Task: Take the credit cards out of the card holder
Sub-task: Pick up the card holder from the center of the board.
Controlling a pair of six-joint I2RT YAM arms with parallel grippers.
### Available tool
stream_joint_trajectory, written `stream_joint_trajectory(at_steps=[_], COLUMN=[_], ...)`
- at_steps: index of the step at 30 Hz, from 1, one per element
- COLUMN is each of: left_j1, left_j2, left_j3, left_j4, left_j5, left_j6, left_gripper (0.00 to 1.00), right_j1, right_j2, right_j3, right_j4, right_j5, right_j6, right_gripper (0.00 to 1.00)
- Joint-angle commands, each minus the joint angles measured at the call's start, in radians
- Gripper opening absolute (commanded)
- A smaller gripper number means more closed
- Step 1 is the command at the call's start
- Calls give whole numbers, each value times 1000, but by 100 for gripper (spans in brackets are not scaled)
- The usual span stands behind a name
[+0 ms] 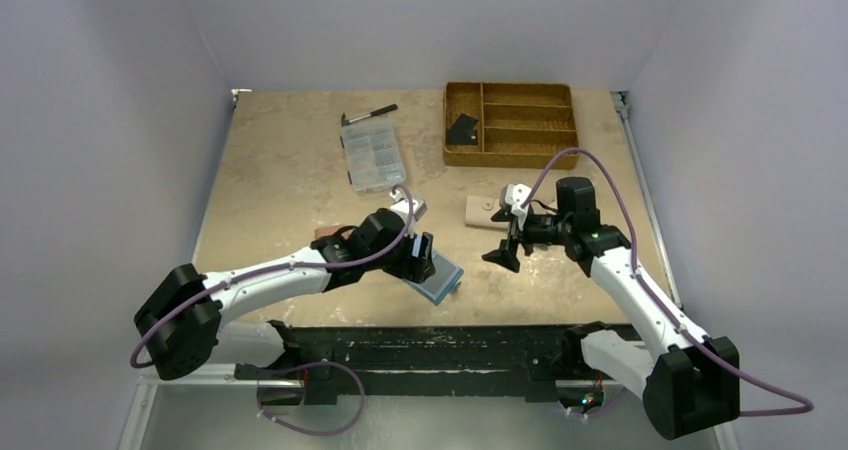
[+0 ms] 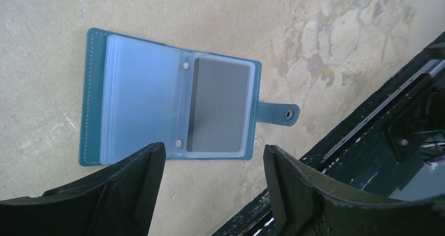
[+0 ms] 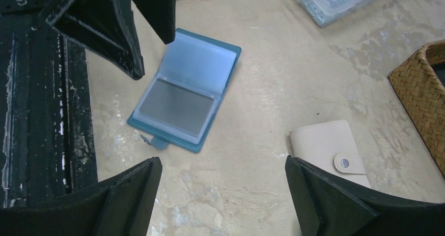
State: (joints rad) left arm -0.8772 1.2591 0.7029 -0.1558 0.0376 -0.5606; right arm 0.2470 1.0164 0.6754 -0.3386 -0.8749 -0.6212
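While my left pincer (image 2: 214, 154) hangs open and empty just above it, the card holder (image 2: 173, 105) lies spread flat near the table's (image 1: 280, 170) six o'clock edge, with a greyish card (image 2: 218, 105) in its clear sleeve. My right pincer (image 3: 224, 165), also wide open and empty, hovers at its three o'clock. A beige wallet (image 1: 485, 212) lies at one o'clock, with a wicker tray (image 1: 510, 122) beyond it.

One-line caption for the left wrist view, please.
Open left gripper hovers over the opened blue card holder on the table, a grey card visible inside.
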Motion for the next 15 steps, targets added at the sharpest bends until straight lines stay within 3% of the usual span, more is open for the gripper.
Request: stream_joint_trajectory(at_steps=[1,15], left_j1=[-78,-147], left_j2=[73,197], left_j3=[64,104], left_j4=[-24,80], left_j5=[-139,-201], left_j6=[29,163], left_gripper=[72,69], right_j1=[-16,-34], right_j2=[-16,-19], right_j3=[-5,-25], right_j4=[72,76], right_j5=[-44,-48], right_j6=[-28,-28], right_gripper=[99,99])
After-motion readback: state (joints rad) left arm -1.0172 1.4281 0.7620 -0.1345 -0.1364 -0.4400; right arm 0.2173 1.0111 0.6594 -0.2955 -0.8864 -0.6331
